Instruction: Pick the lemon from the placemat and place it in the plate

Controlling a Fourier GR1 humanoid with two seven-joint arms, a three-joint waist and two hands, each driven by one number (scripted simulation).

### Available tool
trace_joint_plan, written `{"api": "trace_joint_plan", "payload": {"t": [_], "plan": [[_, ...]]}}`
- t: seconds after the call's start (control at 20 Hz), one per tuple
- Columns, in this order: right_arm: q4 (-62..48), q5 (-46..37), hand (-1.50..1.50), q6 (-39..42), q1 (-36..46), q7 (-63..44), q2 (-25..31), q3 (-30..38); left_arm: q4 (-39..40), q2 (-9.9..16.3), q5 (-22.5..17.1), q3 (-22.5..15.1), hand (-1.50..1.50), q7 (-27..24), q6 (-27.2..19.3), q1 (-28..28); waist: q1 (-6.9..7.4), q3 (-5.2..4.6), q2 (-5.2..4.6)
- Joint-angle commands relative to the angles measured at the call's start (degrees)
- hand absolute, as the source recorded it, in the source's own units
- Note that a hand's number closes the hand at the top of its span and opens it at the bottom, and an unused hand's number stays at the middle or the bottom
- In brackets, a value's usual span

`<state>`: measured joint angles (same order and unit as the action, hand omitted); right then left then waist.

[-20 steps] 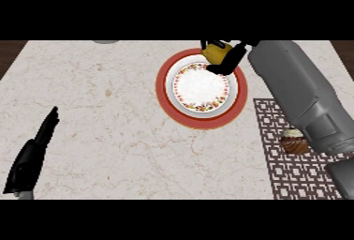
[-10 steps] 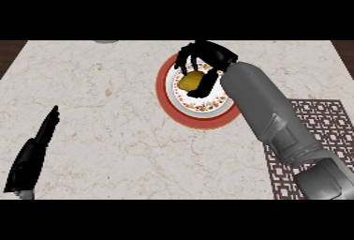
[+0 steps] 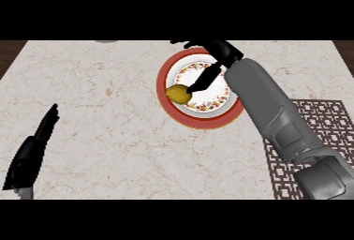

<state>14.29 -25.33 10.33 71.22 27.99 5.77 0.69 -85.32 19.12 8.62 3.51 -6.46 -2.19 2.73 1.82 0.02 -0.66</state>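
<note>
The yellow lemon (image 3: 178, 93) lies on the left side of the plate (image 3: 207, 123), which has a red rim and a white, flower-patterned middle. My right hand (image 3: 216, 55) hovers over the plate's far part with its fingers spread. One dark finger (image 3: 202, 82) stretches down to the lemon's right side, and nothing is curled round the fruit. The grey right forearm runs from the lower right across the plate's right rim. My left hand (image 3: 32, 149) rests open at the lower left, fingers pointing up.
A brown lattice placemat (image 3: 321, 117) lies at the right, partly under my right forearm. A small grey object (image 3: 105, 41) shows at the counter's far edge. Marble counter (image 3: 104, 103) spreads between the plate and my left hand.
The right hand, which was curled over the lemon above the plate, has spread its fingers and drawn back toward the far rim. The lemon now lies uncovered on the plate's left side.
</note>
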Motion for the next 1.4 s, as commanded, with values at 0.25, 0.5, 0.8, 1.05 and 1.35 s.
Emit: {"api": "trace_joint_plan", "payload": {"t": [0.25, 0.5, 0.8, 1.05, 1.35], "plan": [[-2.8, 10.2, -1.50, 0.8, 1.3, -3.3, 8.5, 12.1, 1.5, -0.7, 0.4, 0.4, 0.00, -3.1, 0.1, 0.9, 0.85, 0.00, -0.47], [-4.6, 15.0, -1.50, 11.8, -1.5, 1.4, 17.0, 17.1, -0.3, -1.5, 0.6, -0.7, 0.00, -1.5, 0.2, -0.1, 1.81, 0.13, -1.16], [-4.8, 15.5, -1.50, 17.2, -4.5, 7.4, 22.0, 18.1, 1.4, -1.1, 0.7, -0.8, 0.00, -2.0, 1.3, -2.2, 2.47, 0.17, -1.76], [-5.0, 13.8, -1.50, 18.6, -6.3, 10.8, 25.0, 17.0, 1.0, -2.4, 1.7, -2.0, 0.00, 0.1, 0.3, -3.7, 3.54, 0.28, -2.38], [-5.3, 14.2, -1.50, 20.1, -7.0, 11.6, 28.1, 17.6, 0.9, -0.7, 1.5, -1.3, 0.00, -0.7, 1.7, -4.5, 4.39, 0.35, -2.39]]}}
